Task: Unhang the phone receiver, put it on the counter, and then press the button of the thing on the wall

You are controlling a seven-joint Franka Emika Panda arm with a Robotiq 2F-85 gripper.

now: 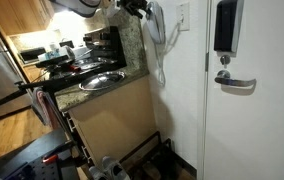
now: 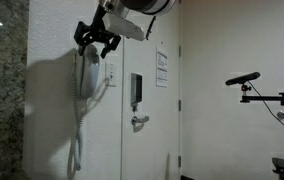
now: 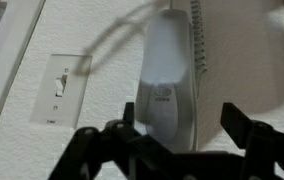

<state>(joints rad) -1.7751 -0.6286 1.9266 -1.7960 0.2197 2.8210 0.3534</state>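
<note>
Phone receiver [image 1: 157, 26]: hung on the white wall above the end of the counter [image 1: 110, 90], with its cord trailing down the wall. In this exterior view the gripper [image 1: 137, 8] sits at the top edge of the frame, just beside the receiver's upper end; it appears dark and partly cropped, so its jaw stance cannot be read here. In an exterior view from the opposite side, the phone receiver [image 2: 87, 74] hangs upright on the wall, left of a light switch [image 2: 110, 72] and a door [image 2: 147, 140]. The gripper [image 2: 97, 40] is directly above its top end, jaws spread. In the wrist view, the receiver [image 3: 167, 70] fills the centre, with the light switch [image 3: 60, 84] to its left. The gripper [image 3: 182, 135] is wide apart and holds nothing; its fingers [image 3: 232, 122] straddle the receiver's near end.
</note>
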